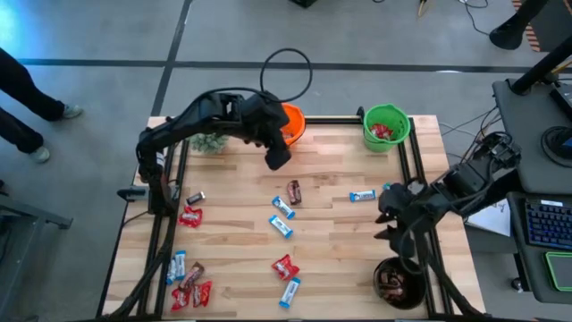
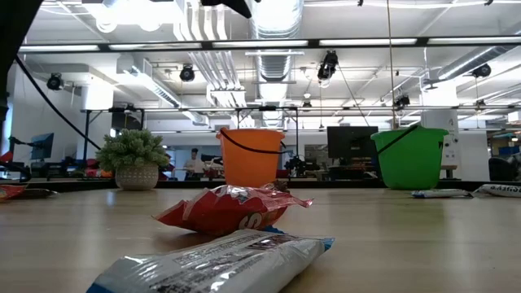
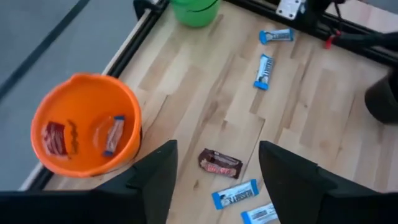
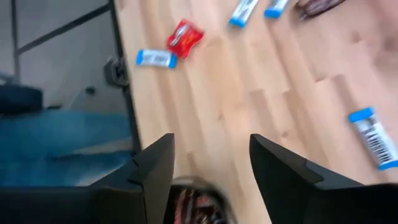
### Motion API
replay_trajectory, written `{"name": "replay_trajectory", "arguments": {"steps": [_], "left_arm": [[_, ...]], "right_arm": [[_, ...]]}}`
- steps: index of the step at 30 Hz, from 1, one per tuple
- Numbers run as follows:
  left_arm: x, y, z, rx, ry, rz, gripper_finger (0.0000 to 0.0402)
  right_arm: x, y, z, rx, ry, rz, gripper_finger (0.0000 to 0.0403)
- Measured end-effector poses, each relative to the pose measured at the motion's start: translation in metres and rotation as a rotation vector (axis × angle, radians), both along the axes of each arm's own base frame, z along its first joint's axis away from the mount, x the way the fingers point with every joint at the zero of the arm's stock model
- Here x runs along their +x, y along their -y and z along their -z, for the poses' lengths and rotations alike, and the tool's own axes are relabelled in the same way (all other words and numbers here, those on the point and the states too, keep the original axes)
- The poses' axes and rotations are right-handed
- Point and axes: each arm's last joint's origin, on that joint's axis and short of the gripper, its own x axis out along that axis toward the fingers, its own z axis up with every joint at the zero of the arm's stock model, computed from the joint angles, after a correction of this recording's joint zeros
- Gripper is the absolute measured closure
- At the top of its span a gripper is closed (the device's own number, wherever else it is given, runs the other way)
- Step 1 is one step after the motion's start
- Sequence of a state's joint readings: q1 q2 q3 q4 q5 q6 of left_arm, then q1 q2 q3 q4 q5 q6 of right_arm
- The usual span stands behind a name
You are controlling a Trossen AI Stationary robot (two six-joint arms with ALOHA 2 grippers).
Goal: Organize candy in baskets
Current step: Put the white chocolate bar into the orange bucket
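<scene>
both end effectors are hanging spread and empty: left end effector (image 1: pixel 279 156) beside the orange basket (image 1: pixel 291 122), right end effector (image 1: pixel 391 215) above the black basket (image 1: pixel 399 281). i'm judging drops done; next i'm targeting loose candy (image 1: pixel 281 207) mid-desk (plenty left).

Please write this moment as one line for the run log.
left tool: open, empty, beside orange basket | right tool: open, empty, over black basket | candy: many on table
</scene>
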State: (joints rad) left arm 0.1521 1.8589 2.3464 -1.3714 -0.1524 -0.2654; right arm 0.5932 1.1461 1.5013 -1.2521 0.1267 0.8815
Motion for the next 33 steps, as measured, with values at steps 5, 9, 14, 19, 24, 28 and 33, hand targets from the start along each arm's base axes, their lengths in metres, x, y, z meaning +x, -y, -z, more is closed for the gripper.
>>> {"name": "replay_trajectory", "arguments": {"steps": [5,9,14,19,24,28,33], "left_arm": [[-0.001,0.002,0.003,-0.007,-0.033,0.001,0.0185],[-0.008,0.006,0.008,-0.022,-0.128,0.031,0.0185],[-0.011,0.018,0.017,-0.042,-0.231,0.199,0.0184],[-0.008,0.025,0.024,-0.047,-0.263,0.283,0.0184],[-0.001,0.025,0.051,-0.040,-0.382,0.345,0.0184],[0.003,0.025,0.077,-0.043,-0.492,0.407,0.0184],[0.003,0.026,0.107,-0.039,-0.616,0.503,0.0184]], "right_arm": [[0.002,0.005,0.000,-0.055,0.019,0.008,0.0204],[0.003,0.006,0.000,-0.095,0.039,0.011,0.0204],[0.004,0.007,0.000,-0.122,0.055,0.027,0.0204],[0.004,0.007,0.000,-0.121,0.055,0.028,0.0204],[0.005,0.009,-0.001,-0.165,0.095,0.070,0.0204],[0.006,0.012,-0.003,-0.243,0.145,0.141,0.0204],[0.006,0.015,-0.013,-0.294,0.220,0.209,0.0205]]}}
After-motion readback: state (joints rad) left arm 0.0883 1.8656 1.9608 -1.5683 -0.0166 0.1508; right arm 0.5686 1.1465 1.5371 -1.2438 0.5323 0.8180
